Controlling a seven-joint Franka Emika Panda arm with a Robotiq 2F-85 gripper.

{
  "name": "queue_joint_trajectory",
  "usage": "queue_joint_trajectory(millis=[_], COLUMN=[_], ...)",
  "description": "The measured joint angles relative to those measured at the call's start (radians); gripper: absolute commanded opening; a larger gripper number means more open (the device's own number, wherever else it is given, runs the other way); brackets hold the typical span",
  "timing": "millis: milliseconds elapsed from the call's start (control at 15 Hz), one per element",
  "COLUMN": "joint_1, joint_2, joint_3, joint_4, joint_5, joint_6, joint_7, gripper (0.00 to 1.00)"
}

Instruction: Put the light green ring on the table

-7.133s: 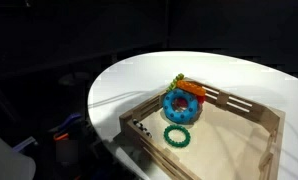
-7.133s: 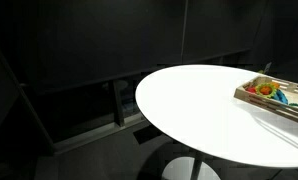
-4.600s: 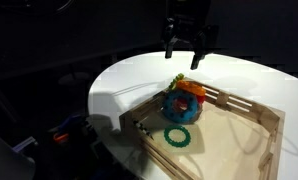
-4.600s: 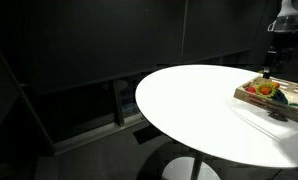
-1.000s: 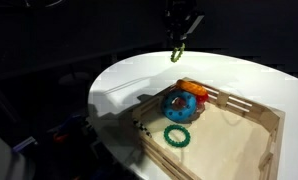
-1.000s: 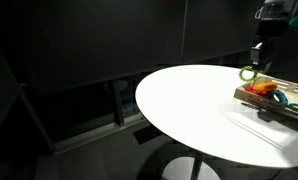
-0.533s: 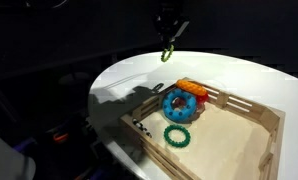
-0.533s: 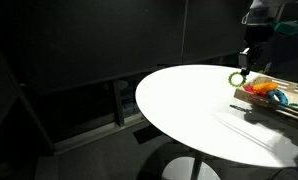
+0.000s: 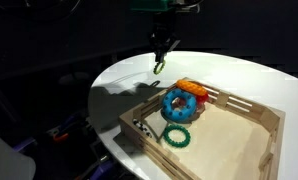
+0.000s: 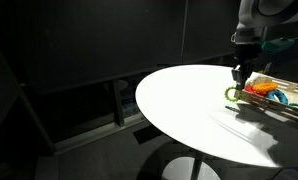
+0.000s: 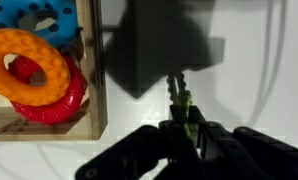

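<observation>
Your claw [image 9: 160, 57] is clamped on the light green ring [image 9: 158, 68], a small, bumpy, pale plastic hoop hanging low over the round white counter [image 9: 239, 70], beside the slatted wooden tray [image 9: 229, 100].

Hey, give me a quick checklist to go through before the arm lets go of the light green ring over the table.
1. Grip on ring: ok. The light green ring hangs pinched in the gripper.
2. Clear of the tray: ok. In the wrist view the tray wall lies off to the side of the ring.
3. Landing spot: ok. Only white table and shadow show beneath the ring.
4. Ring touching table: no. It looks low, but it is still above the table.
5. Other rings out of the way: ok. The blue ring and dark green ring lie in the tray.
</observation>
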Motion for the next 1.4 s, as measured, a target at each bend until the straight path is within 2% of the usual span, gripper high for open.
queue_joint_trajectory(millis=[467,533,800,1200,1400], joint_1=[0.001,0.001,0.001,0.001,0.001], joint_2=[0.061,0.064,0.066,0.065,0.058], joint_3=[0.0,0.0,-0.001,-0.005,-0.01], joint_4=[0.009,0.01,0.013,0.027,0.048], joint_5=[-0.043,-0.049,-0.076,-0.098,-0.113], joint_6=[-0.005,-0.007,-0.02,-0.032,-0.061], joint_7=[0.038,0.042,0.065,0.073,0.074], gripper=[0.06,0.12,0.55,0.99,1.0])
